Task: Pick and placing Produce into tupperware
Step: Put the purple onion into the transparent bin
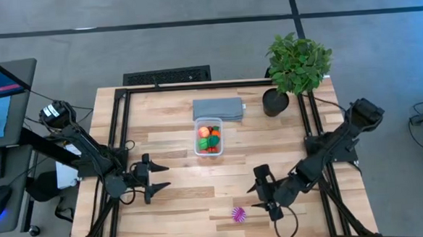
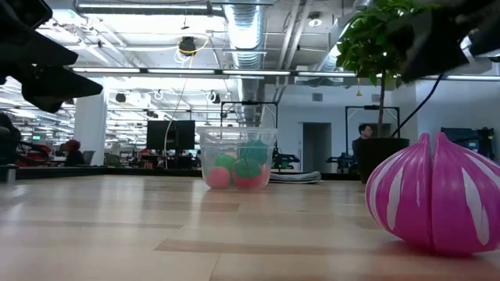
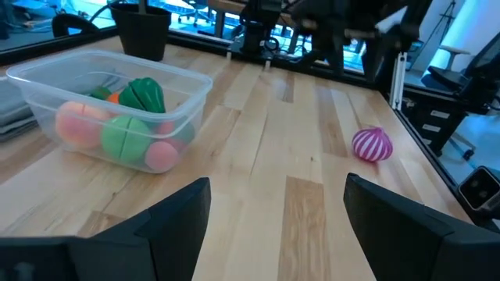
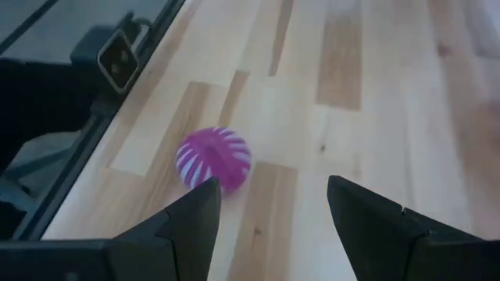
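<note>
Right tool [image 4: 269,207] part open, empty, near purple ball [image 4: 213,158].

The tabletop [image 1: 180,207] is pale wood planks with a smooth satin finish, framed in black metal rails [image 1: 118,131]. The tub [image 3: 183,86] is clear, thin, glossy plastic. The produce [image 3: 125,136] inside looks like smooth matt plastic. The purple ball [image 4: 214,158] has a glossy ribbed surface with white stripes. The grey pad [image 1: 218,108] looks like soft matt cloth.
</note>
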`<state>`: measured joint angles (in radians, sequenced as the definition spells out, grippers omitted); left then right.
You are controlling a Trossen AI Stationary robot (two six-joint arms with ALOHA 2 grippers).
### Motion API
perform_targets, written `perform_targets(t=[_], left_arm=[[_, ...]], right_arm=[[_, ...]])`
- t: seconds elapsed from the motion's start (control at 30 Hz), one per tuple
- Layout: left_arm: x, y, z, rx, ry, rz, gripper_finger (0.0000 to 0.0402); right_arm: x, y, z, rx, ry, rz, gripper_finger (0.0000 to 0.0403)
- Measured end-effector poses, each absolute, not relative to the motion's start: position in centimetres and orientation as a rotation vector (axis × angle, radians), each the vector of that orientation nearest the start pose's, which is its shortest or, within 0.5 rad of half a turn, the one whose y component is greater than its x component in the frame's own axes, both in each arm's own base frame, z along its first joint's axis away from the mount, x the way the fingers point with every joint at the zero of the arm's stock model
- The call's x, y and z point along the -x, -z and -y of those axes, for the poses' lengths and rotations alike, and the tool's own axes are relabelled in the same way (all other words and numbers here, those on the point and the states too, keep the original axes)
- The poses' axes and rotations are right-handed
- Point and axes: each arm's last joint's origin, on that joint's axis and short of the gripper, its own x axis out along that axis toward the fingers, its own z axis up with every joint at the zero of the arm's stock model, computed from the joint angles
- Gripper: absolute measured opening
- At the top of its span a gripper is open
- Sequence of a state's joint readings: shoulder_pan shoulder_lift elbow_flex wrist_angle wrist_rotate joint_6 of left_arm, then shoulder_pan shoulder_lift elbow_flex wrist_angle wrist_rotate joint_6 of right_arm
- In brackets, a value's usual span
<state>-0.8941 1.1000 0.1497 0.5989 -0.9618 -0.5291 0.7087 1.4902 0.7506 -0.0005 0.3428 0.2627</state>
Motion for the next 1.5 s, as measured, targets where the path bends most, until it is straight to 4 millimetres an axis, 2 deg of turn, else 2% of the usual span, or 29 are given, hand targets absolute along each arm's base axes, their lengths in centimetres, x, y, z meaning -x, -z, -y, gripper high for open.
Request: perform_targets(t=[0.2,0.37,0.73,1.23,1.4,1.5], left_arm=[[-12.5,-14.6,11.8,0.254,-0.127,-0.180,0.0281],[-12.5,-14.6,11.8,0.260,-0.127,-0.179,0.0281],[-12.5,-14.6,11.8,0.262,-0.148,-0.170,0.0281],[-12.5,-14.6,11.7,0.261,-0.158,-0.166,0.0281],[-12.5,-14.6,11.7,0.259,-0.158,-0.168,0.0281],[-12.5,-14.6,11.7,0.257,-0.159,-0.169,0.0281]], right_arm=[[-23.0,-16.3,-19.7,0.133,-0.291,-0.679,0.0260],[-23.2,-15.5,-20.0,0.138,-0.294,-0.684,0.0260],[-23.9,-16.0,-20.3,0.198,-0.392,-0.594,0.0260],[-25.1,-16.3,-19.3,0.191,-0.408,-0.561,0.0260],[-25.5,-15.4,-19.4,0.183,-0.413,-0.572,0.0261],[-25.9,-14.1,-19.5,0.184,-0.422,-0.595,0.0266]])
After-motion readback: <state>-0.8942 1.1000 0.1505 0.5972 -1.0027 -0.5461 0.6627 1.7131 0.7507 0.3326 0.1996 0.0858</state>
